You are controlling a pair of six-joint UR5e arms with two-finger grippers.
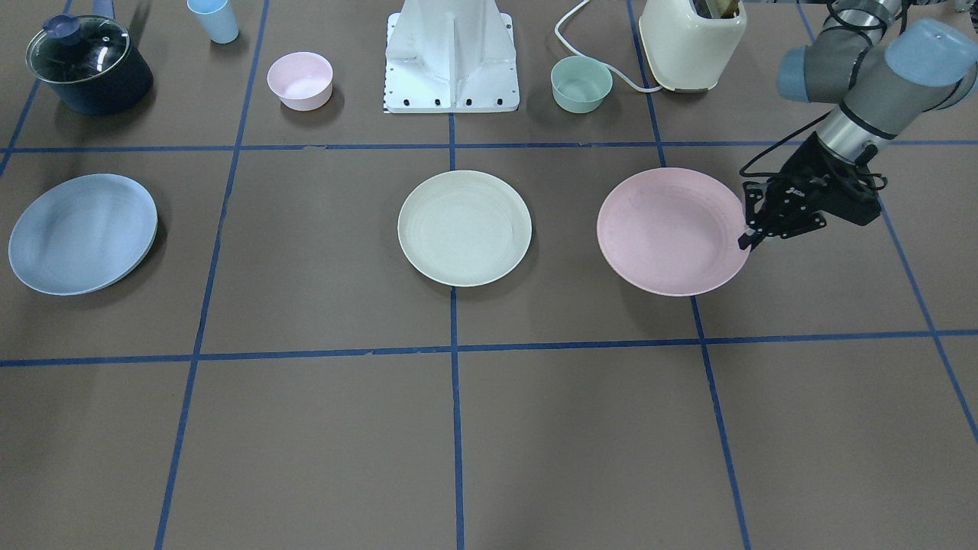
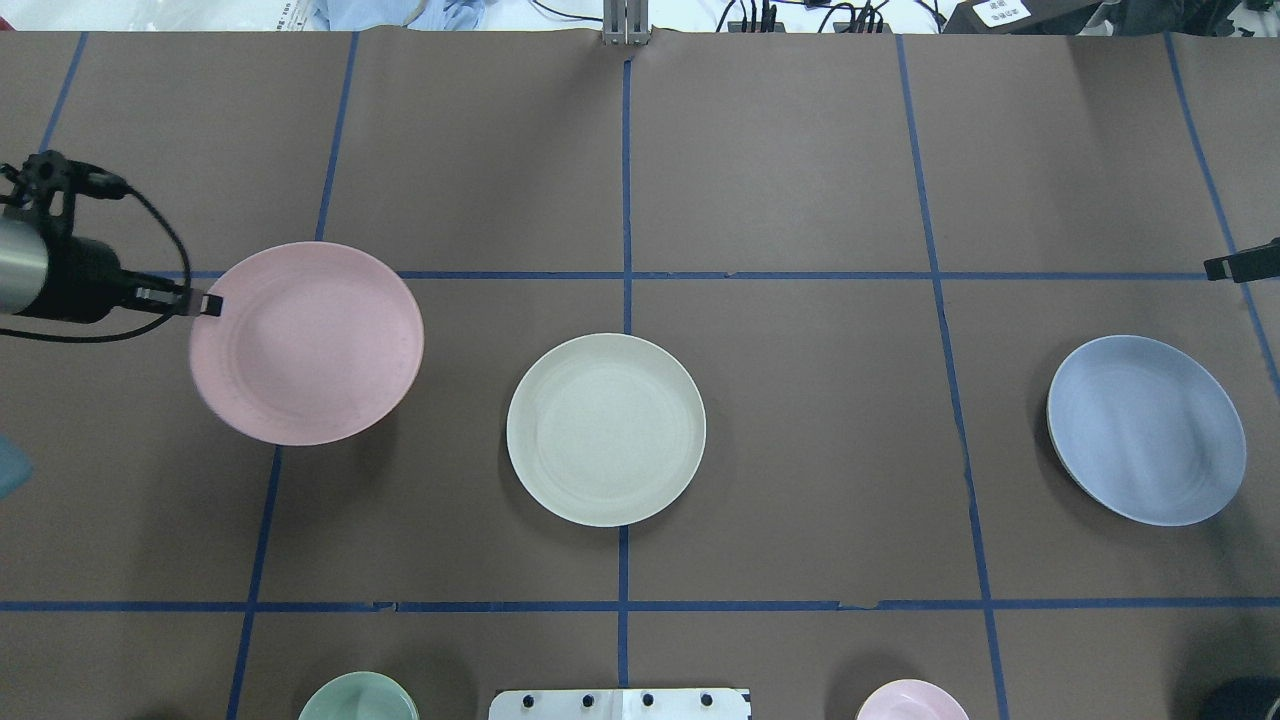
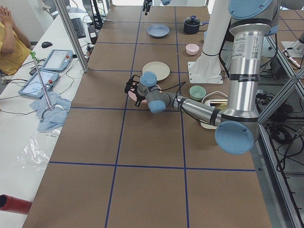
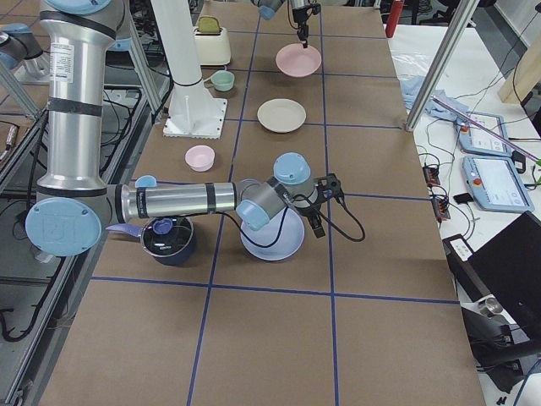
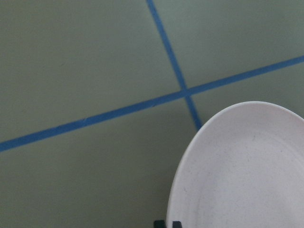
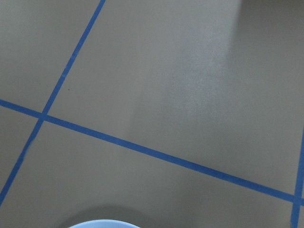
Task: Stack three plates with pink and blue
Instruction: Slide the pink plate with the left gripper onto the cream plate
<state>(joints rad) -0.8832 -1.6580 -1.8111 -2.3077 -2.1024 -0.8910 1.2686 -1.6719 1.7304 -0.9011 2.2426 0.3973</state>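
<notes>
The pale pink plate is at the table's left. My left gripper is shut on its outer rim, and the plate casts a shadow as if raised a little off the table. They also show in the front view, the plate and the gripper. The left wrist view shows the plate's rim. The cream plate lies flat at the centre. The light blue plate lies at the right. My right gripper hovers beside the blue plate's far side; it is open.
Along the robot's side stand a small pink bowl, a mint-green bowl, a light blue cup, a lidded dark pot and a cream toaster. The robot's base is at the middle.
</notes>
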